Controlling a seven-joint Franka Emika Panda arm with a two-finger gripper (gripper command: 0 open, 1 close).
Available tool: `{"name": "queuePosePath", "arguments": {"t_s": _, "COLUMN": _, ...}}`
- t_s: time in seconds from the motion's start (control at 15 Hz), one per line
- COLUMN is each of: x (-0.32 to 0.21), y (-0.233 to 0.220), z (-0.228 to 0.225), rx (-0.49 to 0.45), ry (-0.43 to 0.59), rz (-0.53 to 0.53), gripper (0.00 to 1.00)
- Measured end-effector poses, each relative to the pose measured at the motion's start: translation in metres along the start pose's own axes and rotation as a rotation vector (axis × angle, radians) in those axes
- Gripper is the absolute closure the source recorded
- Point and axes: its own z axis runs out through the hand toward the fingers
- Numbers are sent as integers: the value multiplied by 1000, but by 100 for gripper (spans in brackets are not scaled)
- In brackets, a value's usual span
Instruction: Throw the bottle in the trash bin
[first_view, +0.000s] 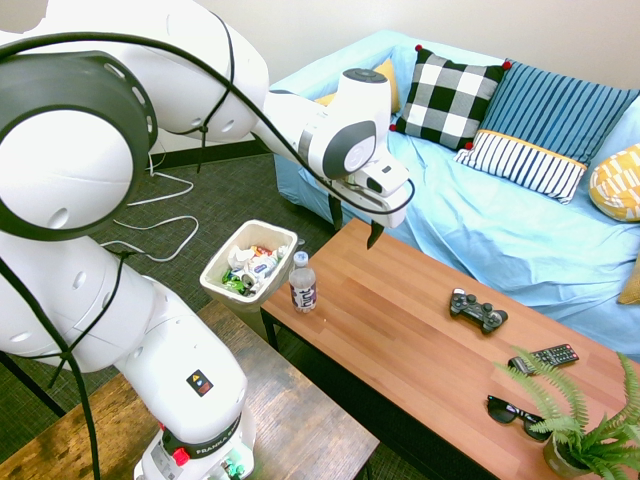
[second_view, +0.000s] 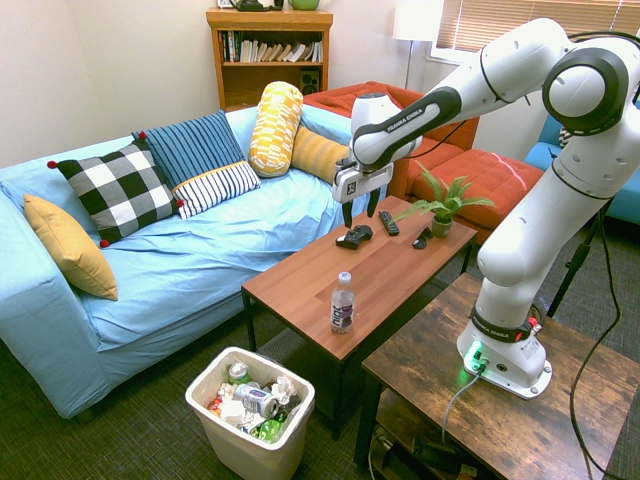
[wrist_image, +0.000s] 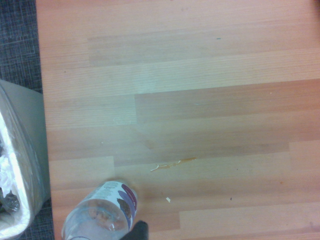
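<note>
With the jaws open and empty above the table (first_view: 400, 300), note that the bottle (first_view: 302, 283) stands upright below and bin-side of them at the table's end, where an off-centre descent would likely tip it short of the bin (first_view: 222, 262).

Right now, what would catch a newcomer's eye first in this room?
Probably the white arm, its open gripper hanging above the wooden coffee table. Next, the bottle standing upright near the table's end, and the trash bin full of litter on the floor just beyond that end. Behind it all runs the blue sofa with its bright pillows.
</note>
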Motion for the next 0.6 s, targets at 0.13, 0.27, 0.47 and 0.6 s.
{"name": "queuePosePath", "arguments": {"t_s": 0.13, "x": 0, "y": -1, "z": 1, "rx": -1, "ry": -3, "rz": 0, "gripper": 0}}
{"name": "queuePosePath", "arguments": {"t_s": 0.27, "x": -6, "y": -7, "z": 4, "rx": 11, "ry": -22, "rz": 1, "gripper": 0}}
{"name": "queuePosePath", "arguments": {"t_s": 0.47, "x": -32, "y": -27, "z": 8, "rx": 15, "ry": -40, "rz": -41, "gripper": 0}}
{"name": "queuePosePath", "arguments": {"t_s": 0.6, "x": -51, "y": -39, "z": 14, "rx": -3, "ry": -44, "rz": -59, "gripper": 0}}
